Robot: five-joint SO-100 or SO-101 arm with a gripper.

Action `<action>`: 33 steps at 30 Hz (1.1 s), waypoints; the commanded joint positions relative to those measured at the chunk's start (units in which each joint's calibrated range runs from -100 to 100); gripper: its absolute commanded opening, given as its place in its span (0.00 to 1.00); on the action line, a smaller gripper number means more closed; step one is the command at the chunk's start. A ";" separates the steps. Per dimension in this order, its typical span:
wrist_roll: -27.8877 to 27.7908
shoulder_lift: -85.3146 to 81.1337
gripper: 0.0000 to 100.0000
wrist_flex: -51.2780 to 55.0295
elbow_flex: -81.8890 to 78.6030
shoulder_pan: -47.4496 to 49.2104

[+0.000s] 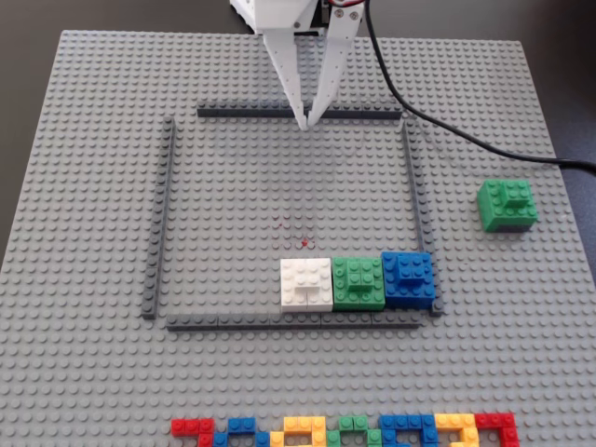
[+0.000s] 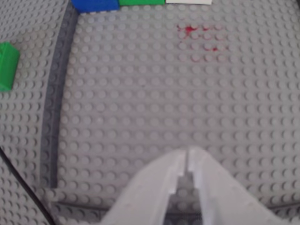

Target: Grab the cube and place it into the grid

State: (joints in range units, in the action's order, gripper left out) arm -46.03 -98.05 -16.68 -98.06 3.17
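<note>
Fixed view: the arm enters from 12 o'clock, its white pincer (image 1: 306, 122) pointing down with both fingertips converging to a near-closed tip and holding nothing. The tip sits at the 12 o'clock strip of the grid (image 1: 169, 214), just inside its outline. The cube (image 1: 507, 206) rests on the grey studded baseplate (image 1: 84, 372) outside the grid, at 3 o'clock, well apart from the pincer. Inside the grid, along its 6 o'clock strip, a white cube (image 1: 306, 283), an all-green cube (image 1: 358, 283) and a blue cube (image 1: 408, 278) stand side by side, touching. A multicoloured brick row (image 1: 345, 432) lies at the 6 o'clock edge. A black cable (image 1: 447, 128) runs toward 3 o'clock.

Wrist view: the pincer (image 2: 187, 157) rises from 6 o'clock, fingertips almost meeting, empty. The cube (image 2: 8, 65) shows at 9 o'clock, beyond the grid strip (image 2: 56, 103). Red marks (image 2: 190, 31) dot the studs near 12 o'clock.
</note>
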 commanded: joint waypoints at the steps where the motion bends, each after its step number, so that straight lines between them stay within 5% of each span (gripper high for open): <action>1: 0.39 -1.95 0.00 1.29 3.50 0.62; 19: 2.49 24.88 0.00 10.47 40.65 5.93; 33: 9.28 51.62 0.00 15.75 68.29 13.59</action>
State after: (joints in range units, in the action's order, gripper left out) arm -38.36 -53.01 -1.78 -41.66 14.91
